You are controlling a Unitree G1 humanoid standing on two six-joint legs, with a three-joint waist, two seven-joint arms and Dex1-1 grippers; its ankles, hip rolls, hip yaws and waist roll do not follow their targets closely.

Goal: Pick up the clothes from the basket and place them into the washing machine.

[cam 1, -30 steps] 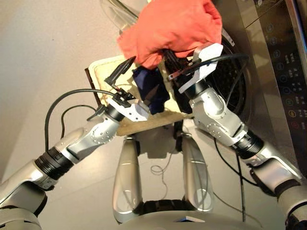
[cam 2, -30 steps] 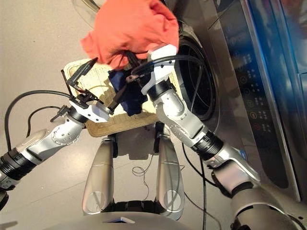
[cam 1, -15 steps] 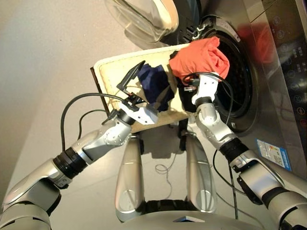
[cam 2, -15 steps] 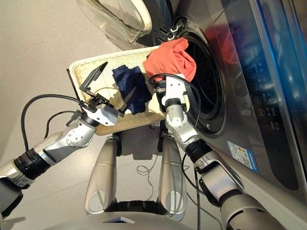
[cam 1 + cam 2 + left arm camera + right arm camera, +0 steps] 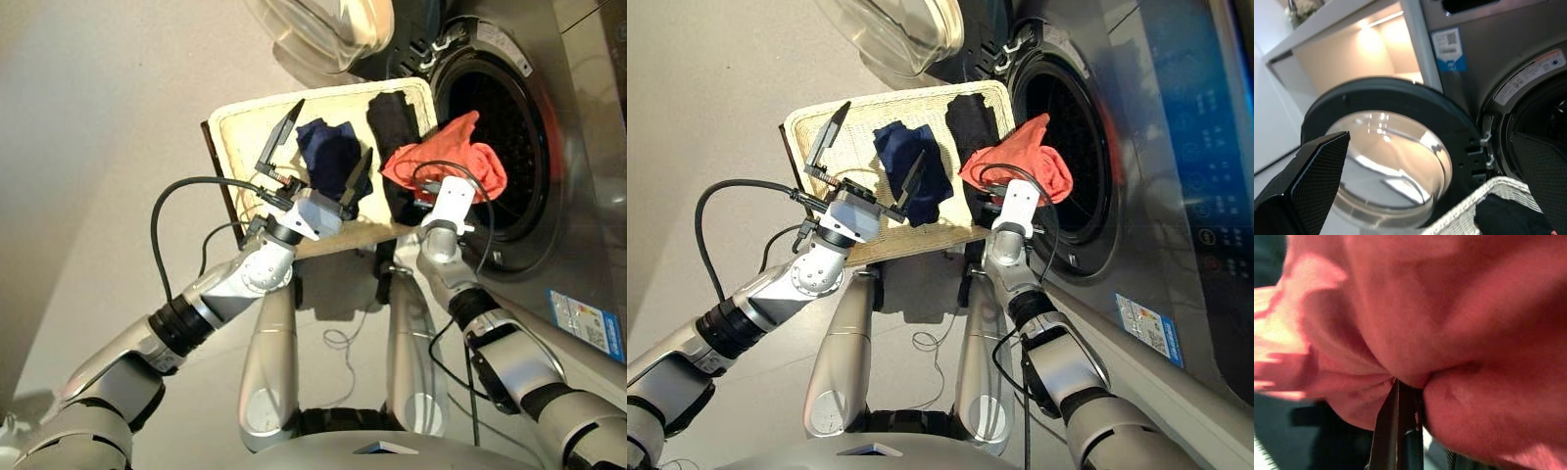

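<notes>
The orange-red garment (image 5: 1021, 164) hangs bunched from the right gripper (image 5: 1017, 196), whose fingers are clamped on its folds, just off the basket (image 5: 862, 117) edge nearest the washing machine (image 5: 1136, 147). The open drum mouth (image 5: 1068, 147) lies straight ahead of it, very near. The left gripper (image 5: 872, 162) hovers spread wide over the navy garment (image 5: 906, 157); the black garment (image 5: 972, 116) lies at the machine-side edge of the basket.
</notes>
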